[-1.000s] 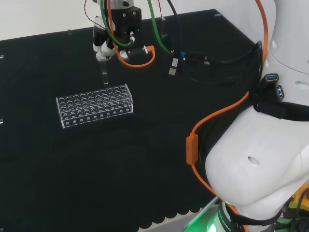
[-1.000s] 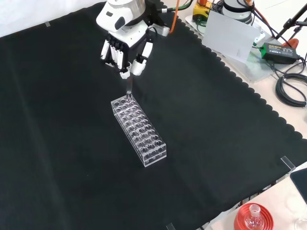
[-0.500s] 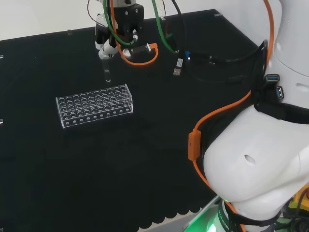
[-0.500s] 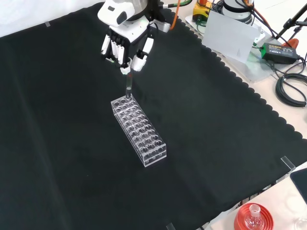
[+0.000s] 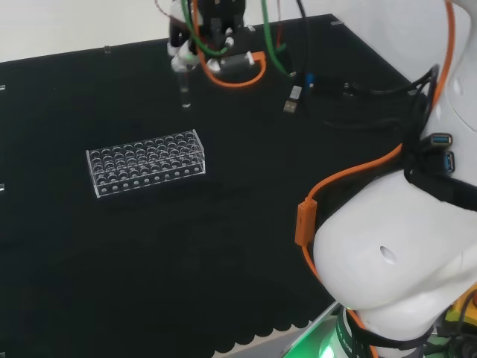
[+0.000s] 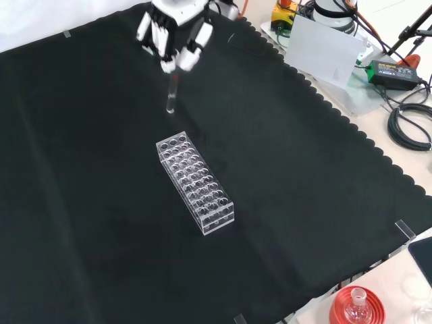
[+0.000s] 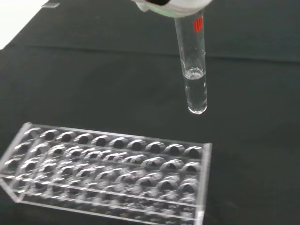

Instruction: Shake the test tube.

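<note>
One test tube (image 7: 193, 70) hangs from the hand (image 6: 174, 32), pinched at its top between the curled fingertips (image 6: 187, 59) and held close to upright with its rounded end pointing down. In the wrist view a small amount of clear liquid sits in the lower part of the tube, and a red mark shows near the top, just under the hand's white underside. The tube is in the air and well clear of the clear plastic test tube rack (image 6: 195, 183), which lies on the black cloth (image 6: 304, 202) below it; in the front view the tube's tip hangs above and beyond the rack's far end, and in the head view the tube (image 5: 184, 91) is up and a little right of the rack (image 5: 146, 162). None of the rack's holes can be seen to hold another tube.

Judging by this, the tube is lifted free of the rack and the shaking itself is the step in hand or about to begin. The next move calls for short side-to-side or swirling strokes that keep the tube roughly upright, so the liquid stays below the open mouth, with the pinch kept closed on the glass. It should also keep its height, so the tip does not strike the rack's top edge.
</note>
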You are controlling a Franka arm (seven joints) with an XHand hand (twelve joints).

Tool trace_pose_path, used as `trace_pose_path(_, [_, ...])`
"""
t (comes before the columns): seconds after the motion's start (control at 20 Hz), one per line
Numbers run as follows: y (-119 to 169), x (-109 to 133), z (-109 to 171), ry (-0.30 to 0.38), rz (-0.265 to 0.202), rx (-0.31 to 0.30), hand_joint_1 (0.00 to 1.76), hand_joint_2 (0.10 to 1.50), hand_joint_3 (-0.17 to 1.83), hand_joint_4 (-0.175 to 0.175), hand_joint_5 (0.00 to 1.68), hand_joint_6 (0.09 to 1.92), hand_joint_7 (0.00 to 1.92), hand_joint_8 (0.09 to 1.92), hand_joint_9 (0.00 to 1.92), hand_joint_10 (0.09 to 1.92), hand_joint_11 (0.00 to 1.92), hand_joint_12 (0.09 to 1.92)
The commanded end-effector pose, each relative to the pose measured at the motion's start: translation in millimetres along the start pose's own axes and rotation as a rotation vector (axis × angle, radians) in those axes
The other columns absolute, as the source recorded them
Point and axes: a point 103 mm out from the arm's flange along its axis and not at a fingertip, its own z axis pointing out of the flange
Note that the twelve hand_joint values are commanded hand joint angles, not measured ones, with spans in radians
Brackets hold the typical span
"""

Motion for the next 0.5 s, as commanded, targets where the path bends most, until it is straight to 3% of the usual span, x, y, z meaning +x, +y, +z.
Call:
trace_pose_path(0.05, [-13,-29,-15,-0.06,0.066,-0.016,1.31,1.05,-0.17,-0.175,1.33,0.41,1.38,0.41,1.27,0.51,0.64,1.28])
trace_pose_path(0.5, [15,51,-13,0.084,-0.087,-0.037,1.31,1.04,-0.17,-0.175,1.33,0.41,1.38,0.4,1.27,0.51,0.64,1.27])
